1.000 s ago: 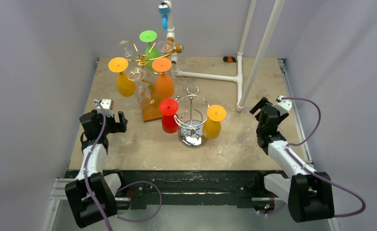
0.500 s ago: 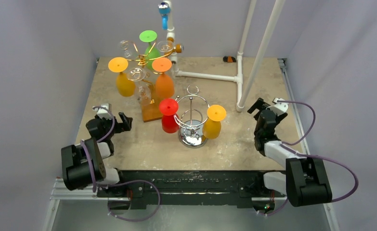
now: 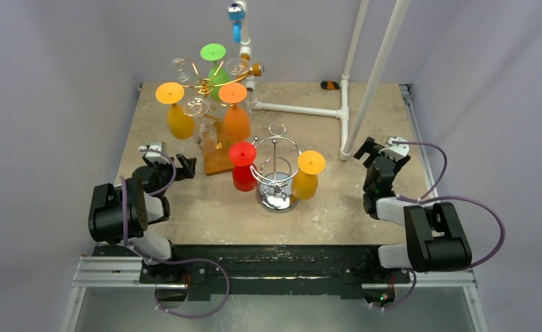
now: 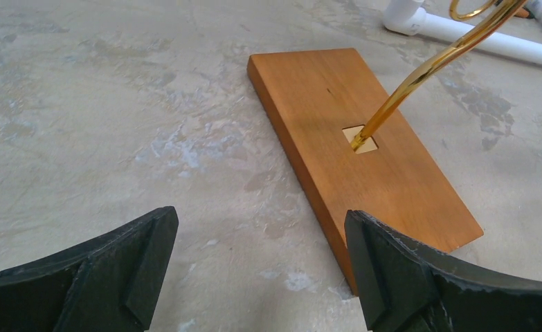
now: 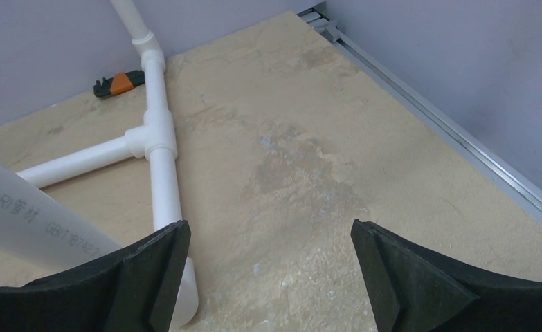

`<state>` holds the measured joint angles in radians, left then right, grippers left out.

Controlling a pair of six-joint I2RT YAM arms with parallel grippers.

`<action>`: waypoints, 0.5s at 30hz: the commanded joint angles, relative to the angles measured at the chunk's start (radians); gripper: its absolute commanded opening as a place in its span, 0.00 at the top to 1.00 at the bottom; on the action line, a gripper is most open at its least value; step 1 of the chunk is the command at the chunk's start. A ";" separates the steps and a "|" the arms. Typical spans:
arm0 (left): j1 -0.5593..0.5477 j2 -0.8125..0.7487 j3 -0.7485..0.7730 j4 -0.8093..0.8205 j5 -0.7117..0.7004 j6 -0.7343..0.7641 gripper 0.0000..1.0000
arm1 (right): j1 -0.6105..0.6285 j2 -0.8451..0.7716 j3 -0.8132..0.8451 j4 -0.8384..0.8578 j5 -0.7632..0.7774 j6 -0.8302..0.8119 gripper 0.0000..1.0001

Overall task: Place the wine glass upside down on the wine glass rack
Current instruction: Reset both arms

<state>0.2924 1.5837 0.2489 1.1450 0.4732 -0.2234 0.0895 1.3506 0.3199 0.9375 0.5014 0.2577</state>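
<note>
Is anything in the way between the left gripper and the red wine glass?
Yes. The wooden base of the gold rack lies flat right in front of the open left gripper, between it and the red wine glass hanging upside down on the chrome rack.

Both arms sit folded low at the near edge. The left arm (image 3: 119, 214) is doubled back over its base, and the left gripper (image 3: 186, 166) points forward, jaws spread wide with nothing between them. The right arm (image 3: 427, 235) mirrors it: the right gripper (image 3: 374, 149) is low, aimed forward, jaws wide apart and empty.
</note>
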 commanded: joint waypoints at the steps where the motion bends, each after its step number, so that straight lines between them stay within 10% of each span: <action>1: -0.057 0.066 -0.007 0.257 -0.043 0.029 0.00 | -0.005 0.033 0.009 0.182 0.005 -0.060 0.01; 13: -0.204 0.113 -0.106 0.419 -0.217 0.177 0.00 | -0.005 0.097 -0.054 0.344 -0.105 -0.116 0.01; 15: -0.208 0.091 -0.093 0.395 -0.230 0.173 0.00 | 0.014 0.197 -0.141 0.650 -0.074 -0.187 0.01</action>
<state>0.1154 1.6619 0.1719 1.3857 0.3050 -0.1120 0.0895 1.4624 0.2901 1.1866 0.4648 0.1677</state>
